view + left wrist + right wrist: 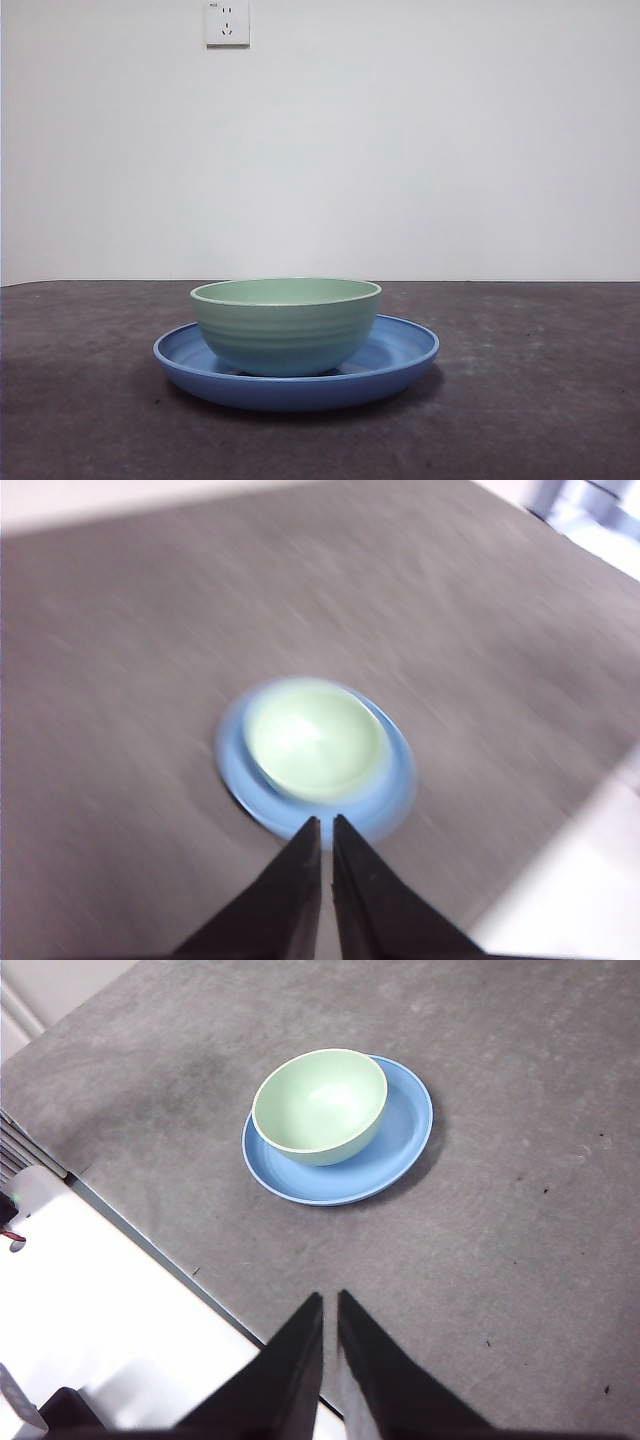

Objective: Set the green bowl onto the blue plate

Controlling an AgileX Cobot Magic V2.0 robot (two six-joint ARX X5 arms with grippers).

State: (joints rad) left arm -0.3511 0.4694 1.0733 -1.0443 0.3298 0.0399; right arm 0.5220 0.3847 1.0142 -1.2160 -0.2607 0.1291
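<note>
The green bowl (287,325) is seated off-centre on the blue plate (400,352); any knock could slide it. Both end effectors (322,823) (330,1298) are nearly closed, empty, well clear.

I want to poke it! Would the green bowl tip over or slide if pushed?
The green bowl probably wouldn't tip: it looks wide and low. It might slide, since the blue plate looks glossy, though the plate's raised rim would likely stop it.

A white wall socket (227,22) above the grey table (540,400).
</note>
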